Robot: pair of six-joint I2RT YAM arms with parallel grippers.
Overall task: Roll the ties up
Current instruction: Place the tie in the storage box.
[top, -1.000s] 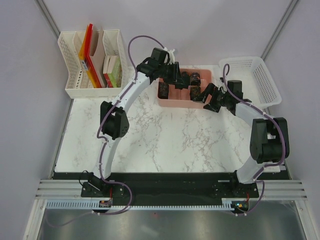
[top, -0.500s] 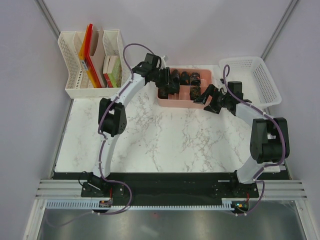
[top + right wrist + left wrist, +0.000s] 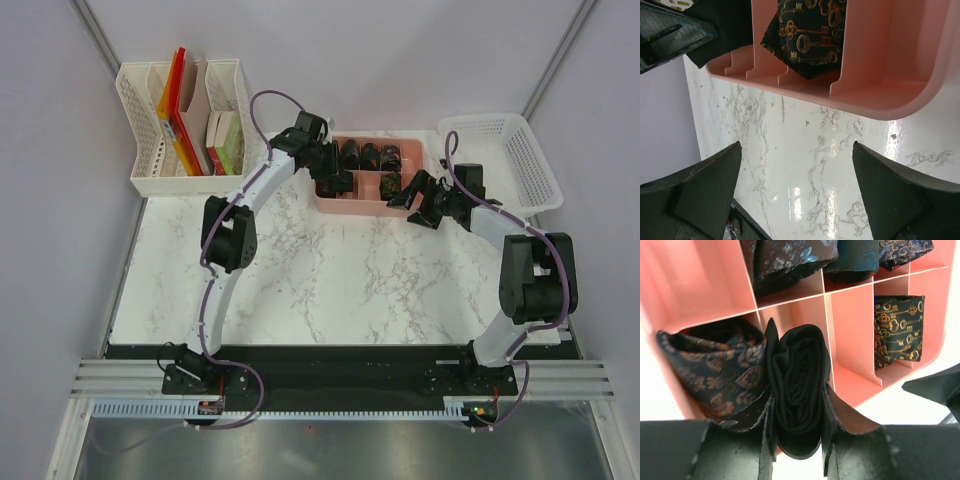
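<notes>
My left gripper (image 3: 798, 395) is shut on a plain black rolled tie (image 3: 799, 375), held upright over a front compartment of the pink tray (image 3: 850, 330). The black coil touches a brown-patterned rolled tie (image 3: 715, 370) in the compartment to its left. A key-patterned tie (image 3: 897, 325) lies two compartments to the right, and more coils (image 3: 790, 260) fill the middle of the back row. From above, the left gripper (image 3: 330, 178) is at the tray's (image 3: 365, 207) left end. My right gripper (image 3: 418, 200) stands open over the marble just in front of the tray (image 3: 880, 95), nothing between its fingers (image 3: 705, 185).
A white file organizer (image 3: 180, 120) with folders and boxes stands at the back left. A white mesh basket (image 3: 510, 160) sits at the back right, beside the tray. The right arm's elbow (image 3: 535, 280) rises near the table's right edge.
The left gripper has carried the black coil from over the tray's back row leftward and nearer, down to a front compartment. The right arm has barely moved.
</notes>
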